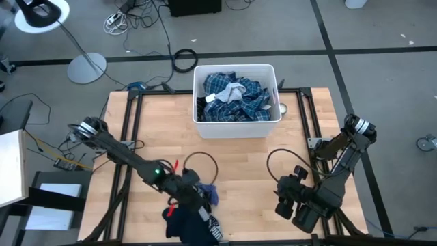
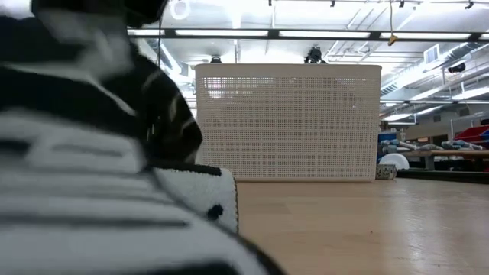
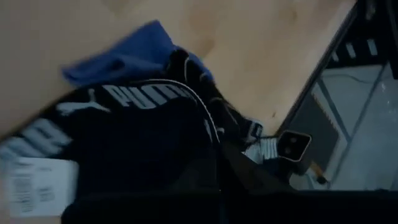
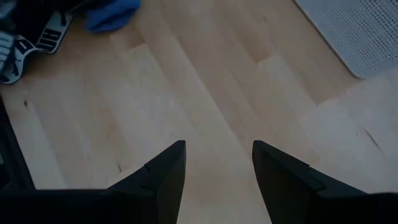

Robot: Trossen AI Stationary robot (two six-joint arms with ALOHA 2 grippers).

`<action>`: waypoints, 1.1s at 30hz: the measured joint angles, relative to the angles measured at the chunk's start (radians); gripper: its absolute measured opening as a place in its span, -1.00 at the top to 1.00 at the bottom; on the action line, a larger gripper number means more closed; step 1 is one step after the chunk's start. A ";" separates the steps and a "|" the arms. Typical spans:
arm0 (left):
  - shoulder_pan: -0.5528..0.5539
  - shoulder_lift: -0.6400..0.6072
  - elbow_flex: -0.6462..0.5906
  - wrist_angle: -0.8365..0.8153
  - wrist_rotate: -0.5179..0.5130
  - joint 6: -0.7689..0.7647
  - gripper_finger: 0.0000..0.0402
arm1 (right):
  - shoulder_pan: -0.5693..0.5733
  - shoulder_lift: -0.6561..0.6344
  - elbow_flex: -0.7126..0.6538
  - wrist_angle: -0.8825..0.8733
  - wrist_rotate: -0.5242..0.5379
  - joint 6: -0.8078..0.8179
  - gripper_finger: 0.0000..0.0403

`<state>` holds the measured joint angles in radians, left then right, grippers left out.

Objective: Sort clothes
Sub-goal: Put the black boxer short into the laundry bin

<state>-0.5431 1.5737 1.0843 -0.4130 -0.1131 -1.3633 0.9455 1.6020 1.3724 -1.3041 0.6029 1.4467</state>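
The left gripper (image 1: 186,203) is raised at the near edge of the bench (image 1: 239,160), far in front of the white bin (image 1: 235,128) and off to its left. Its jaws are pressed together, pinching the dark navy garment (image 1: 193,224) with white stripes and white letters. That garment hangs from the left gripper near the bench edge, far from the bin. In the low view it fills the left side, right up close (image 2: 92,153). A small blue cloth (image 1: 209,196) peeks out beside the navy one, on the side toward the bin.

The bin sits at the far middle of the bench. Inside it are a blue-and-white plaid shirt (image 1: 249,96) and a grey piece (image 1: 229,93) lying on top.

The right gripper (image 1: 292,200) waits over bare wood, in front of the bin and off to its right. Its jaws are spread apart and pinch nothing.
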 joint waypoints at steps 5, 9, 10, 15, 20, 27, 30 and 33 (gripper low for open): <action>0.014 -0.159 0.000 -0.138 -0.112 0.046 1.00 | 0.000 0.000 0.000 0.001 0.054 0.000 0.08; 0.021 -0.273 0.000 -0.060 -0.164 0.195 1.00 | -0.012 0.000 0.000 0.001 0.101 0.000 0.08; 0.024 -0.295 0.001 -0.029 -0.163 0.227 1.00 | -0.016 0.000 0.000 0.001 0.108 0.000 0.08; 0.033 -0.384 0.001 -0.042 -0.234 0.262 1.00 | -0.045 0.000 0.000 0.001 0.116 -0.021 0.08; 0.032 -0.386 0.001 -0.079 -0.232 0.265 1.00 | -0.072 0.000 0.000 0.001 0.117 -0.037 0.08; 0.031 -0.287 -0.002 -0.170 -0.207 0.260 0.94 | -0.098 0.000 0.000 0.002 0.141 -0.037 0.08; 0.031 -0.245 -0.002 -0.180 -0.194 0.256 0.85 | -0.105 0.000 0.000 0.009 0.141 -0.037 0.08; 0.032 -0.204 -0.002 -0.204 -0.177 0.236 0.74 | -0.105 -0.001 0.000 0.009 0.142 -0.037 0.08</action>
<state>-0.5114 1.3698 1.0828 -0.6171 -0.2901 -1.1277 0.8401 1.6012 1.3724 -1.2952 0.7444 1.4101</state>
